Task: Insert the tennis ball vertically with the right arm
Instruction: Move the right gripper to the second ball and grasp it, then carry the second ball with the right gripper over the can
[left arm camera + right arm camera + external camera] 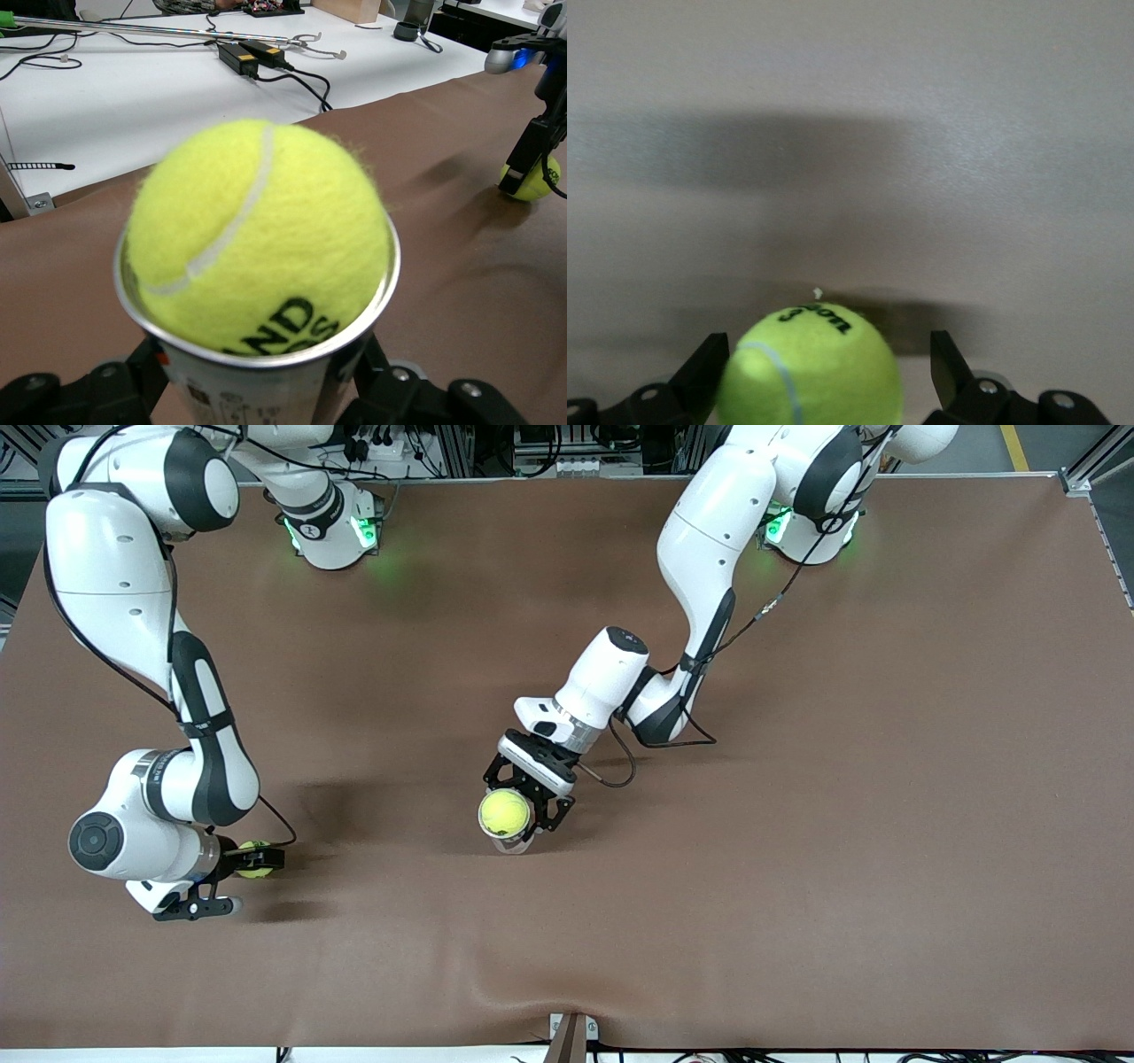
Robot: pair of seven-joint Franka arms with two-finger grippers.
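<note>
Ball (255, 865) for the task lies on the brown table (797, 824) at the right arm's end, between the fingers of the right gripper (232, 881). In the right wrist view we see those fingers (704, 370) spread wider than the ball, a gap showing on at least one side, so we judge it not yet clamped. Can (511, 834) stands upright mid-table, well apart toward the left arm's end, its long axis vertical and mouth up, gripped by the left gripper (523, 815). A second tennis ball (257, 235) already sits proud in its rim. Next, we judge, the right arm must carry its ball over the can's mouth and lower it straight down.
</note>
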